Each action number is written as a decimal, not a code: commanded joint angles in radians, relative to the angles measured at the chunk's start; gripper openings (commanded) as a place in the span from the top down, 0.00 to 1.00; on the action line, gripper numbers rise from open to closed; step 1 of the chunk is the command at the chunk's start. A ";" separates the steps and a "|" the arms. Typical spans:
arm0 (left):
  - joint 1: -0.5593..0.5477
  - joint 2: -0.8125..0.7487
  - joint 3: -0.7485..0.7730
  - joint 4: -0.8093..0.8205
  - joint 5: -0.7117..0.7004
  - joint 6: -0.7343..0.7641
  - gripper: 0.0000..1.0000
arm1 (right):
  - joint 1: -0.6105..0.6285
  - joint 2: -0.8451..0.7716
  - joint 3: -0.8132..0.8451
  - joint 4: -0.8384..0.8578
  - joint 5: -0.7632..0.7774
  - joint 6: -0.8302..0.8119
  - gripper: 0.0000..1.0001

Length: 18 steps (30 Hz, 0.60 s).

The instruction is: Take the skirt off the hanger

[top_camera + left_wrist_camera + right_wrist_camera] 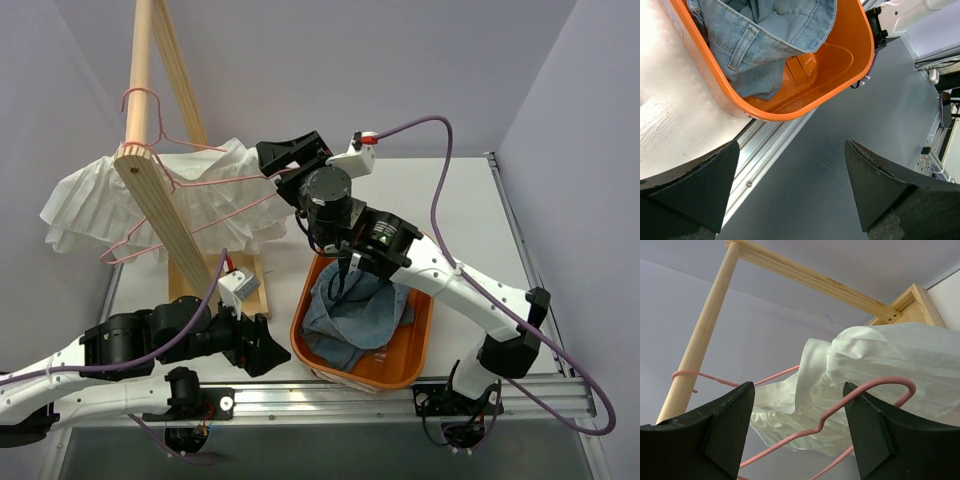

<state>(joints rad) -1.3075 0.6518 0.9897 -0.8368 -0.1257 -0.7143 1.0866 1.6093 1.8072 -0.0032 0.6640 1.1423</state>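
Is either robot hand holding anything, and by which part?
Nothing is held: the right hand stands open beside a pink wire hanger, the left hand open and empty.

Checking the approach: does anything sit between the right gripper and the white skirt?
Only a pink hanger, its wire crossing before the open right gripper; the skirt hangs just behind it. Nothing else visible.

One white skirt (90,200), two pink hangers (885,380), one wooden rack (165,215), one orange basket (419,335), one denim garment (355,310).

Lab test booth, plain walls (300,60), railed table (450,200)
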 commanded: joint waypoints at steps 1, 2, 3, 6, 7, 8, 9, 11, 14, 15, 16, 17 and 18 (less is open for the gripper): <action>-0.004 0.017 0.032 0.062 0.008 -0.002 0.05 | 0.001 -0.084 -0.035 0.043 0.003 -0.016 0.32; -0.003 0.025 0.032 0.067 0.008 -0.002 0.05 | 0.001 -0.097 -0.046 0.037 -0.006 -0.009 0.32; -0.004 0.029 0.030 0.071 0.008 -0.002 0.05 | 0.001 -0.116 -0.058 0.035 -0.029 -0.001 0.32; -0.004 0.049 0.027 0.079 0.011 0.001 0.05 | 0.012 -0.152 -0.098 0.032 -0.066 0.025 0.32; -0.004 0.055 0.027 0.080 0.012 0.003 0.05 | 0.016 -0.157 -0.106 0.029 -0.084 0.027 0.32; -0.004 0.066 0.026 0.082 0.011 0.004 0.05 | 0.027 -0.161 -0.115 0.020 -0.092 0.033 0.32; -0.004 0.071 0.024 0.081 0.011 0.006 0.05 | 0.033 -0.169 -0.115 0.014 -0.102 0.036 0.32; -0.004 0.086 0.026 0.081 0.012 0.010 0.05 | 0.044 -0.172 -0.123 0.002 -0.128 0.043 0.32; -0.004 0.095 0.030 0.081 0.009 0.013 0.05 | 0.058 -0.184 -0.138 -0.044 -0.176 0.051 0.31; -0.004 0.095 0.032 0.082 0.005 0.015 0.05 | 0.061 -0.187 -0.155 -0.052 -0.188 0.057 0.30; -0.003 0.094 0.032 0.084 0.001 0.012 0.05 | 0.059 -0.192 -0.164 -0.060 -0.201 0.059 0.29; -0.004 0.091 0.032 0.088 0.000 0.010 0.05 | 0.062 -0.196 -0.172 -0.070 -0.214 0.059 0.28; -0.004 0.088 0.030 0.096 0.000 0.010 0.05 | 0.067 -0.210 -0.193 -0.075 -0.215 0.056 0.28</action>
<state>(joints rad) -1.3075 0.7509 0.9897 -0.8036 -0.1257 -0.7136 1.1427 1.4452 1.6455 -0.0521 0.4877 1.1843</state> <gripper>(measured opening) 0.949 0.715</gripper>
